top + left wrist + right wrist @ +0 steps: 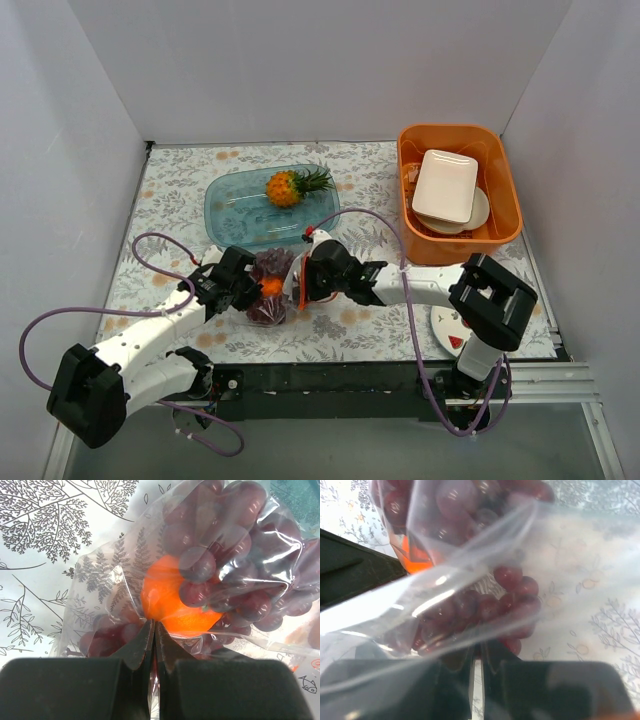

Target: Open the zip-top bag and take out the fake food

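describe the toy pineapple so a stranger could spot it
On the floral-print tablecloth, look to the back left for the translucent teal plastic tray. The orange-yellow plastic pineapple with green leaves lies alone in it, on its side; the dark purple grapes and small round orange fruit are inside the clear zip-top bag.

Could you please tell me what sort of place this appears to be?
Likely a robot lab cell: white partition walls, a leaf-print tablecloth, toy pineapple in a tray.

The flat table in leaf-printed cloth (pixel 370 190) is carrying a translucent teal plastic tray (pixel 225 215) rear-left, a deep orange plastic bin (pixel 455 250) rear-right (white dishes (pixel 445 185) inside), and a white watermelon-printed plate (pixel 447 330) front-right
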Available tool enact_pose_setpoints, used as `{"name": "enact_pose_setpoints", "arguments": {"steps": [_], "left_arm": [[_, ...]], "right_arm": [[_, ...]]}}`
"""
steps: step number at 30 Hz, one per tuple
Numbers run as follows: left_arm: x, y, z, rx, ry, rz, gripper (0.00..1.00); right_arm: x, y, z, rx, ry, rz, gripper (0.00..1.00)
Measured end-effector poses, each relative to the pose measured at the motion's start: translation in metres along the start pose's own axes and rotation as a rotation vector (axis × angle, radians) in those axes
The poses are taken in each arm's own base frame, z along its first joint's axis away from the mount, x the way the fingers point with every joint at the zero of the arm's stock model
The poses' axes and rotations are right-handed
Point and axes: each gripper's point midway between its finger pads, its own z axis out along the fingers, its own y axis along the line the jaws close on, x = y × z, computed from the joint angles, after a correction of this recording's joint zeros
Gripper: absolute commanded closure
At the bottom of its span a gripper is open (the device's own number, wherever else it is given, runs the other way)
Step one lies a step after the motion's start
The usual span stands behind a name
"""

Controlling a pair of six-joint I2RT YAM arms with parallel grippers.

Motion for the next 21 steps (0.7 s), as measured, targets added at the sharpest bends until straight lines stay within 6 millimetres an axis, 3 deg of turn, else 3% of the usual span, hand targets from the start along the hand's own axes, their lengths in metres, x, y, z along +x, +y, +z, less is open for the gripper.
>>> {"name": "enact_pose_setpoints", "arguments": {"steps": [3, 4, 7, 9, 10, 12, 13, 14, 18, 21], "left_arm": [[0.0, 0.0, -0.001, 0.001, -0.002, 0.002, 0.97], [-0.001, 0.0, -0.001, 0.004, -0.002, 0.004, 0.94], [-0.001, 0.001, -0.004, 0.008, -0.006, 0.015, 0.82], [-0.002, 0.001, -0.006, 0.008, -0.007, 0.023, 0.66], [-0.003, 0.001, -0.008, 0.005, -0.008, 0.026, 0.51], [-0.006, 0.001, -0.012, -0.005, -0.014, 0.03, 0.42], [-0.008, 0.0, -0.014, -0.012, -0.017, 0.027, 0.3], [-0.009, 0.0, -0.017, -0.022, -0.02, 0.026, 0.27], [-0.021, 0.001, -0.032, -0.068, -0.055, 0.012, 0.26], [-0.027, 0.006, -0.038, -0.094, -0.079, -0.002, 0.31]], "right_arm": [[0.003, -0.004, -0.003, 0.011, 0.003, -0.002, 0.84], [0.004, -0.005, -0.004, 0.013, 0.004, -0.002, 0.75], [0.004, -0.006, -0.008, 0.014, 0.004, -0.006, 0.61], [0.003, -0.006, -0.01, 0.014, 0.002, -0.011, 0.58], [0.002, -0.006, -0.012, 0.013, 0.001, -0.017, 0.57], [0.0, -0.006, -0.014, 0.01, -0.002, -0.024, 0.56], [0.0, -0.006, -0.014, 0.01, -0.003, -0.025, 0.56], [0.0, -0.005, -0.015, 0.01, -0.003, -0.026, 0.56], [-0.001, -0.006, -0.016, 0.013, -0.006, -0.029, 0.53], [-0.003, -0.009, -0.016, 0.022, -0.01, -0.036, 0.43]]}}
